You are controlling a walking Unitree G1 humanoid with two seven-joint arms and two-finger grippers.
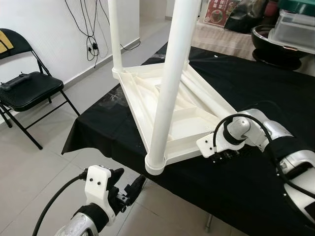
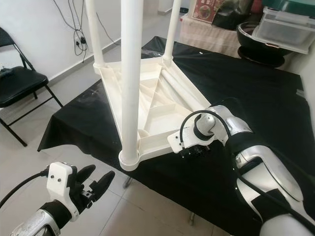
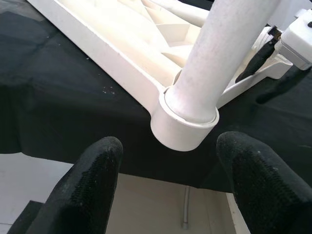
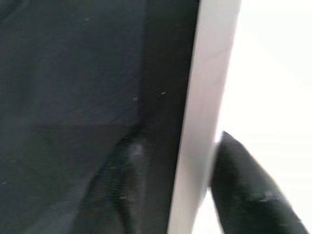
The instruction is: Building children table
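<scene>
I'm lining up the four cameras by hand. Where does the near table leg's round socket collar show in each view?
Left eye view: socket collar low centre, at the black cloth's edge.
Right eye view: collar left of centre, beside the right gripper.
Left wrist view: collar at centre, beyond the open left gripper.
Right wrist view: cannot make it out.
Shared landmark: the white table leg.

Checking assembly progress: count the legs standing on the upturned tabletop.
3. Near leg at the corner facing the robot, one at the far left corner, one at the far right corner. None seems hidden.
</scene>
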